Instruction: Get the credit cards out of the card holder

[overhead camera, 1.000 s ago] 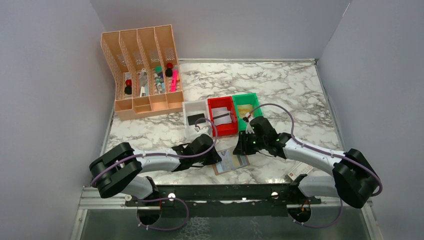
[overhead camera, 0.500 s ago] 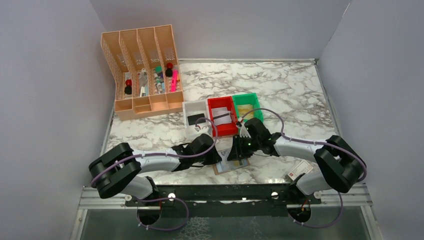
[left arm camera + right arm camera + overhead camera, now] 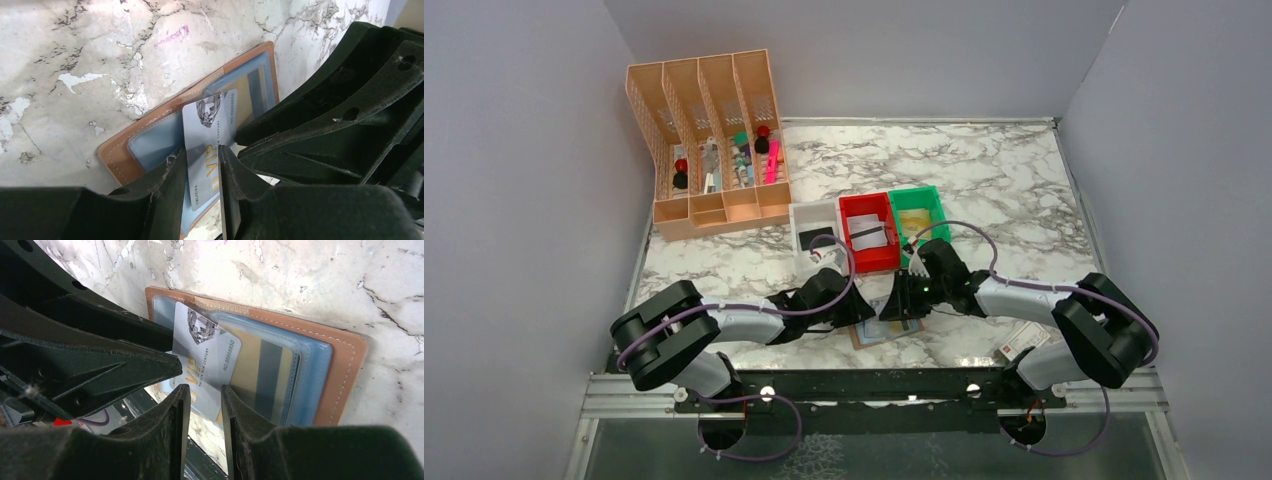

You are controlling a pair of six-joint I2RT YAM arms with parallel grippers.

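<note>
The brown card holder [image 3: 886, 332] lies open on the marble between both grippers, its pale blue inner faces up. A silver-grey VIP credit card [image 3: 210, 125] sticks up out of its left pocket. A tan-gold card with a dark stripe [image 3: 250, 365] sits inside the right pocket. My left gripper [image 3: 865, 312] is over the holder's left half, and its jaws stand narrowly apart with the silver card showing in the gap [image 3: 202, 152]. My right gripper [image 3: 900, 306] is over the right half, its jaws [image 3: 205, 387] narrowly apart around the silver card's [image 3: 207, 347] lower corner.
A white bin [image 3: 812, 235], a red bin [image 3: 869, 232] and a green bin [image 3: 918, 215] stand in a row just behind the holder. A peach desk organiser [image 3: 709, 140] is at the back left. A white label [image 3: 1022, 340] lies near the right arm's base.
My right gripper has lowered onto the card holder. My left arm has shifted slightly right.
</note>
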